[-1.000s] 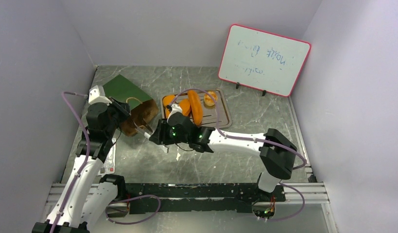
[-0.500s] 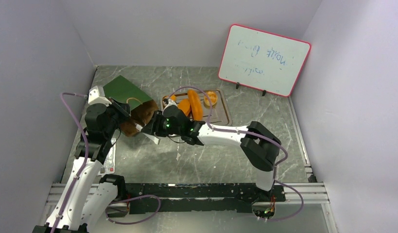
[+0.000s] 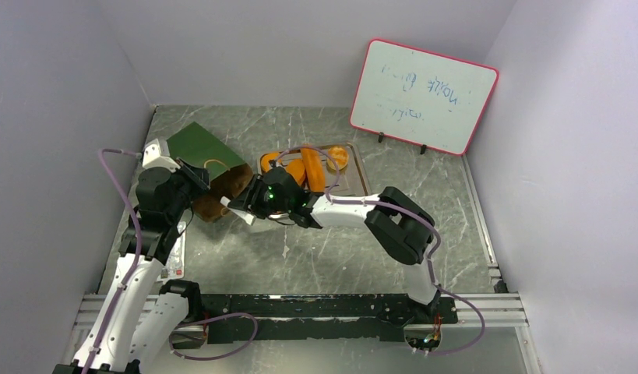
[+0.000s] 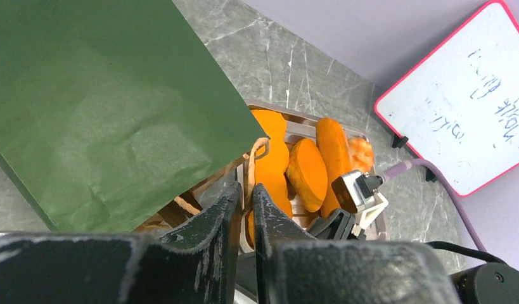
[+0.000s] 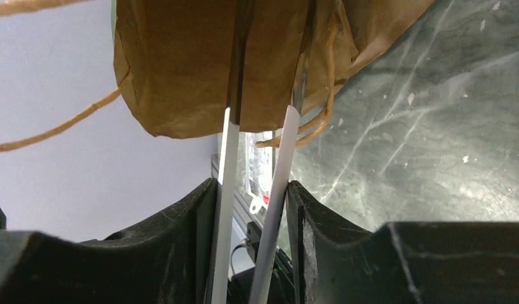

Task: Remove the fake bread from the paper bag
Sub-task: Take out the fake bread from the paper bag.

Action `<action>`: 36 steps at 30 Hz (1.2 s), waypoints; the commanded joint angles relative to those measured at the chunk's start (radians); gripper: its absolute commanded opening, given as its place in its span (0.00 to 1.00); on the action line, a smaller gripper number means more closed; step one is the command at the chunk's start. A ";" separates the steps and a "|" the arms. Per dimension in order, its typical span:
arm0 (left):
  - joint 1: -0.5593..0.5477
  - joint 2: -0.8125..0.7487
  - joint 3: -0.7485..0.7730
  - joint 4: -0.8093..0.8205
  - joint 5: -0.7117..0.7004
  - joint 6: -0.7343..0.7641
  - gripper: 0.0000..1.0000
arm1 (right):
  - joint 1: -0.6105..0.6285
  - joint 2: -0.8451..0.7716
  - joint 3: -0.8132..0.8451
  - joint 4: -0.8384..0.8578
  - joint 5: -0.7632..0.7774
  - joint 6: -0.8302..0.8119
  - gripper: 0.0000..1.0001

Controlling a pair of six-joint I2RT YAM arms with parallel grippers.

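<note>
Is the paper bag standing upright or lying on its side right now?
Lying on its side. The paper bag shows its broad green face upward, and its brown mouth opens sideways toward the tray.

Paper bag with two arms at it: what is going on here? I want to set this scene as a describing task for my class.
The green paper bag lies on its side. The left claw is shut at its mouth, seemingly on a cord handle. The right claw grips metal tongs whose tips reach into the bag's brown inside. Several pieces of fake bread lie on the silver tray beside the bag. Whether any remain inside cannot be seen.
</note>
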 commanded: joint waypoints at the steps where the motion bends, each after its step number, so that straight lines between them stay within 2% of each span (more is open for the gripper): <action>1: 0.008 -0.017 0.045 -0.006 0.041 0.021 0.07 | -0.014 0.029 0.042 0.107 -0.034 0.096 0.41; 13: 0.008 -0.039 0.037 -0.011 0.055 0.023 0.07 | -0.033 0.158 0.097 0.194 -0.094 0.276 0.42; 36: 0.008 -0.037 0.034 -0.003 0.095 0.068 0.07 | -0.036 0.304 0.216 0.220 -0.134 0.394 0.42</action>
